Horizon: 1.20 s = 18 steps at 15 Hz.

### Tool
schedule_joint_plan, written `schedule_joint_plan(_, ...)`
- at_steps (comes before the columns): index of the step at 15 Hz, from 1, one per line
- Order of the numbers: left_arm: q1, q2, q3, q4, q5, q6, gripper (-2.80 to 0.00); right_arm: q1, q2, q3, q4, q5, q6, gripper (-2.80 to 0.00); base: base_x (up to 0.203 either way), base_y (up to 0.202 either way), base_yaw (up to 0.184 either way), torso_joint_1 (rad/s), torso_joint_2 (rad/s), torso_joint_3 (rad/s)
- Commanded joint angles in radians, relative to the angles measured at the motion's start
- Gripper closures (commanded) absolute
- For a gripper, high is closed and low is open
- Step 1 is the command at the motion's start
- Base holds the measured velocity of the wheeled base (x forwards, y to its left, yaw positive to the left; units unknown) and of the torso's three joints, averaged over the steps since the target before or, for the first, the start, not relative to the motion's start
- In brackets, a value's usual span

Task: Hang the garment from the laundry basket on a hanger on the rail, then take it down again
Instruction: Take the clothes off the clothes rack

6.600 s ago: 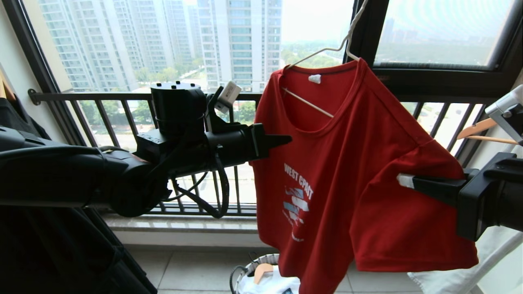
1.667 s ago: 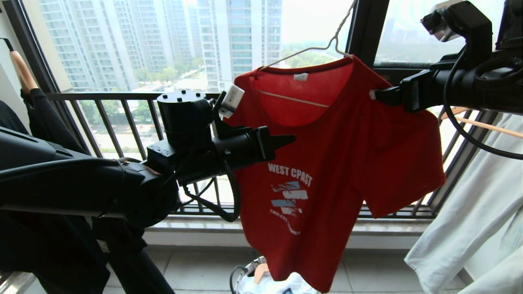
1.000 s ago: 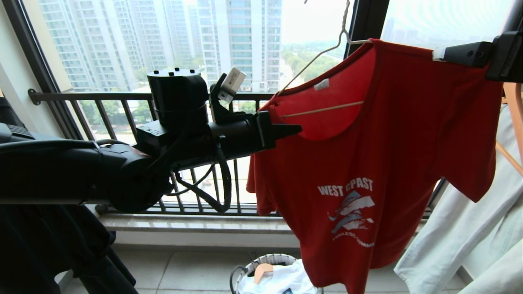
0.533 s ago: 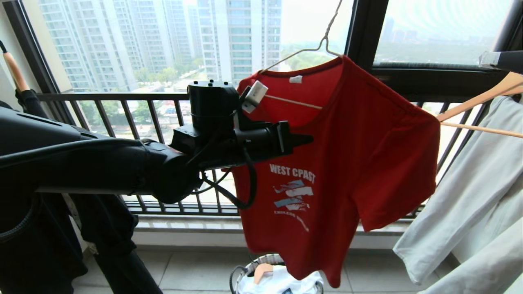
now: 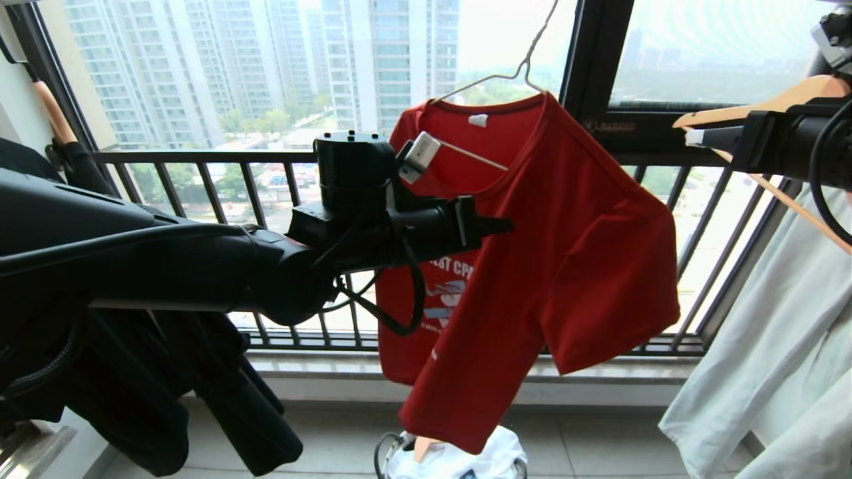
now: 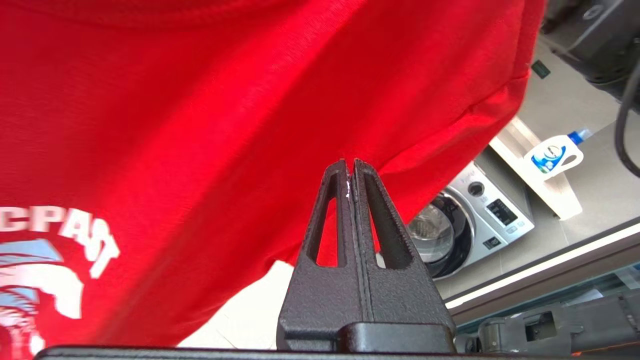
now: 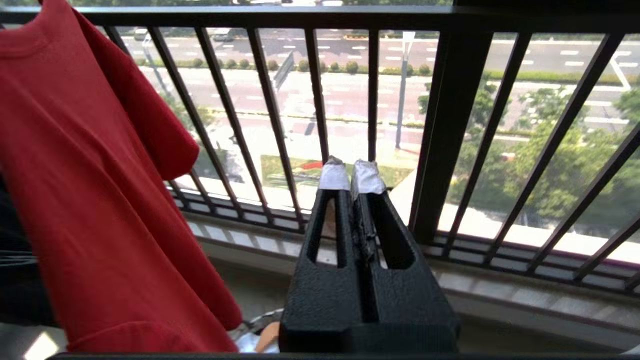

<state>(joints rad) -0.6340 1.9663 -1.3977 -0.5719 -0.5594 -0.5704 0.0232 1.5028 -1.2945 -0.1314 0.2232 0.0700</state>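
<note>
Two grippers: my left gripper (image 6: 350, 172) has jaws pressed together on nothing, and my right gripper is slightly open and closing.
Left reach: just before the garment (image 5: 532, 219), at its chest.
Right reach: up by the balcony railing (image 7: 310, 100), apart from the cloth.
Garment place: on the hanger (image 5: 512, 73), above the laundry basket (image 5: 389, 449).
Handling: I judge it light, soft, limp; best pinched at shoulder seam or hem.
Long axis: vertical, collar up, hem down, chest print turned towards my left arm.
</note>
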Motion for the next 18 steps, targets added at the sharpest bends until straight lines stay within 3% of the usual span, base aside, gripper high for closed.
schedule_joint_plan(1, 0.004, 0.026, -0.025, -0.003, -0.004, -0.002, 0.00, 0.014, 0.122, -0.033, -0.016, 0.007, 0.004, 0.00, 0.000, 0.000, 0.000, 0.000, 0.00, 0.000)
schedule_joint_plan(5, -0.013, 0.076, -0.097, 0.003, -0.007, 0.000, 0.00, 0.008, 0.142, -0.031, -0.088, 0.012, 0.099, 0.00, 0.000, 0.000, 0.000, 0.000, 0.00, 0.000)
schedule_joint_plan(9, 0.010, 0.097, -0.261, 0.075, -0.014, 0.003, 0.00, -0.019, 0.152, -0.024, -0.094, 0.033, 0.110, 0.00, 0.000, 0.000, 0.000, 0.000, 0.00, 0.000)
schedule_joint_plan(12, 0.035, 0.138, -0.408, 0.087, -0.100, 0.001, 0.00, -0.039, 0.157, -0.017, -0.096, 0.039, 0.111, 0.00, 0.000, 0.000, 0.000, 0.000, 0.00, 0.000)
schedule_joint_plan(15, 0.067, 0.206, -0.562, 0.196, -0.248, 0.001, 0.00, -0.039, 0.155, -0.012, -0.096, 0.054, 0.111, 0.00, 0.000, 0.000, 0.000, 0.000, 0.00, 0.000)
schedule_joint_plan(18, 0.070, 0.208, -0.551, 0.188, -0.275, 0.000, 0.00, -0.043, 0.155, -0.015, -0.096, 0.056, 0.111, 0.00, 0.000, 0.000, 0.000, 0.000, 0.00, 0.000)
